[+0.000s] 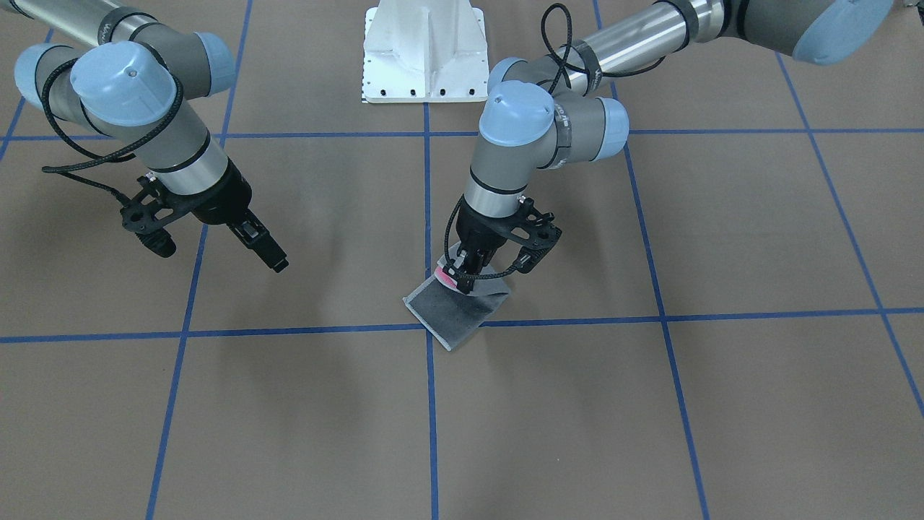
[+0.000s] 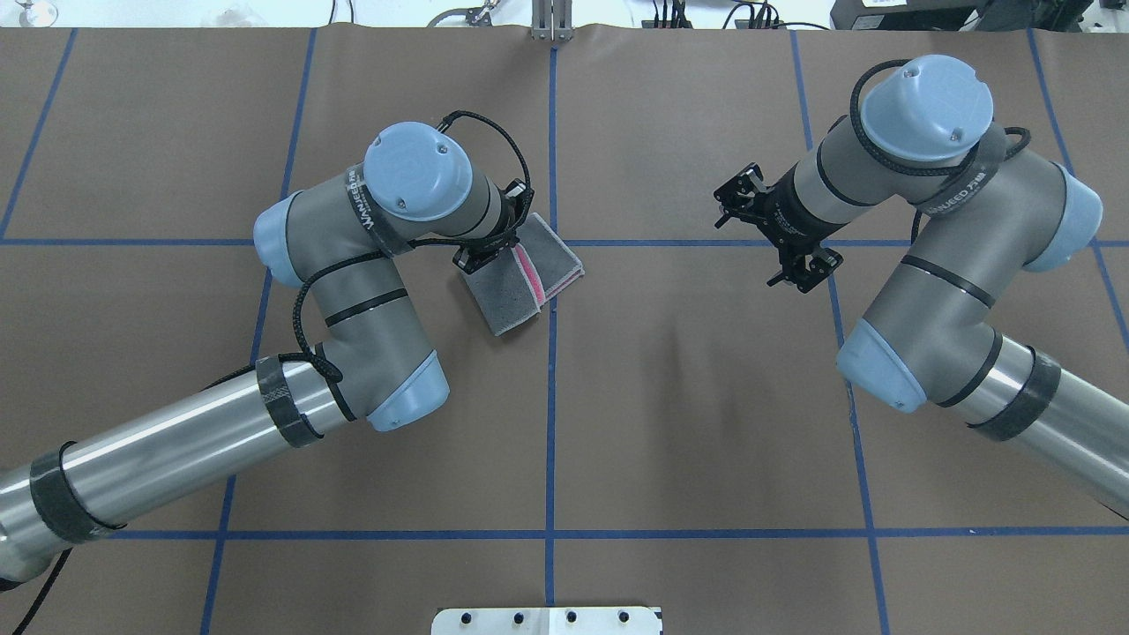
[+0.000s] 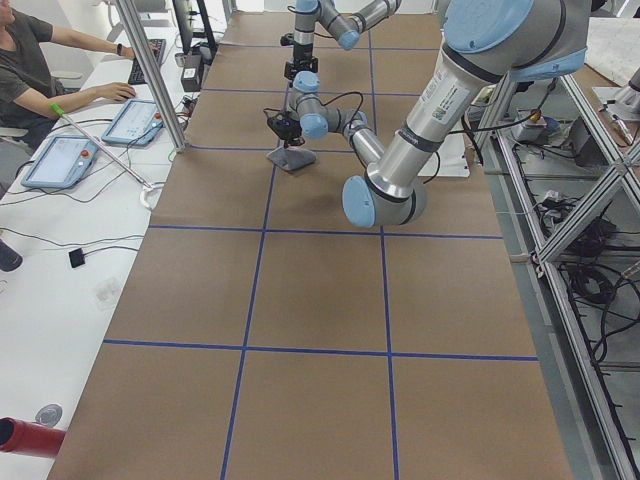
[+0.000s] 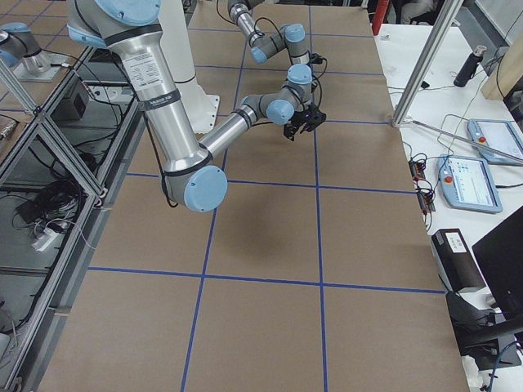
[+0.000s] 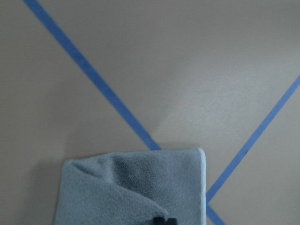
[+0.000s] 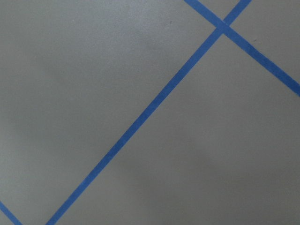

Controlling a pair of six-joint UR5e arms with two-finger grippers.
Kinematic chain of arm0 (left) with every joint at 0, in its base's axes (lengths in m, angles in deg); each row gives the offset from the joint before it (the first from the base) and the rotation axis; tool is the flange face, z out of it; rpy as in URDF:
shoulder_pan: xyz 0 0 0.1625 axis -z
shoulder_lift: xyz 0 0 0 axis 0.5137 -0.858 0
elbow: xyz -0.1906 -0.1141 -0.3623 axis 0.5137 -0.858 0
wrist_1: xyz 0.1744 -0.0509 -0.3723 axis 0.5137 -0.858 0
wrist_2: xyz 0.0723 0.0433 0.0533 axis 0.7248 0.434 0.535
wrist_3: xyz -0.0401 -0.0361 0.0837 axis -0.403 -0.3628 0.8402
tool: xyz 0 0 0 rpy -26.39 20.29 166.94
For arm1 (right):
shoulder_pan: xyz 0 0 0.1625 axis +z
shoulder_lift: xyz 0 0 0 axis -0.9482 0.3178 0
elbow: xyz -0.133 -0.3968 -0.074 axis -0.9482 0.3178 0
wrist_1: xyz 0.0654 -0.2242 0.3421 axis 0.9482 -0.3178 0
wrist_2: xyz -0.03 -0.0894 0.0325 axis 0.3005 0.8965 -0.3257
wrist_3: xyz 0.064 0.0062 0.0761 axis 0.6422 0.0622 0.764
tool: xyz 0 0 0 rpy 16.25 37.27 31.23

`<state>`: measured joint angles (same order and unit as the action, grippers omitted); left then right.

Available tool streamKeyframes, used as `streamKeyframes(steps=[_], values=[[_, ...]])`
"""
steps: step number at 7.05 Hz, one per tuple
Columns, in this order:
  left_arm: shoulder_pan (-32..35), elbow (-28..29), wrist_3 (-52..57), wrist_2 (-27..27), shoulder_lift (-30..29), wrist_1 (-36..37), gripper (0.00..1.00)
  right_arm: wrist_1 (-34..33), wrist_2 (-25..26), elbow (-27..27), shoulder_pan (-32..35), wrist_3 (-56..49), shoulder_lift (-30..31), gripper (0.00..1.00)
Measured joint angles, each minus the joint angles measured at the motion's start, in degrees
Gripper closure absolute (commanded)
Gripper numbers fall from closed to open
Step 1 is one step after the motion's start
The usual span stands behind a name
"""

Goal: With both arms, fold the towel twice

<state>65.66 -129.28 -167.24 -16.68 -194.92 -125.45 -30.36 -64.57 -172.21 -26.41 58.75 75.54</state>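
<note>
Overhead orientation, twelve o'clock at the table's far edge. The towel point(image 2: 514, 295) lies folded, dark grey face up, just at seven o'clock of the central crossing of the blue tape lines point(image 2: 551, 397), with a pink strip showing along its three o'clock side. The left gripper point(image 1: 462, 278) stands at the towel's eleven o'clock corner, its fingers pinched narrow on a raised flap of the cloth. The right gripper point(image 1: 277, 263) hovers well apart at three o'clock, above bare table, holding nothing. Its fingers are wide open, though they are seen nearly edge-on. The step in hand is judged to be the second fold, led by the left arm. To do it well, carry the flap low and level so the layer beneath does not drag. Lay stitched edge on stitched edge, covering the pink strip. Release only once the flap rests flat. You may bring the right gripper in to pin the crease.
</note>
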Motion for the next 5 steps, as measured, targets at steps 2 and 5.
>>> streamKeyframes(steps=[2, 5], values=[[0.1, 0.9, 0.0, -0.1, -1.5, -0.1, 1.0, 0.0, 0.0, 0.1, 0.0, 0.0, -0.1, 0.0], [0.1, 2.3, 0.0, -0.4, -3.8, -0.4, 1.0, 0.1, 0.1, 0.3, 0.0, 0.0, 0.0, 0.0]])
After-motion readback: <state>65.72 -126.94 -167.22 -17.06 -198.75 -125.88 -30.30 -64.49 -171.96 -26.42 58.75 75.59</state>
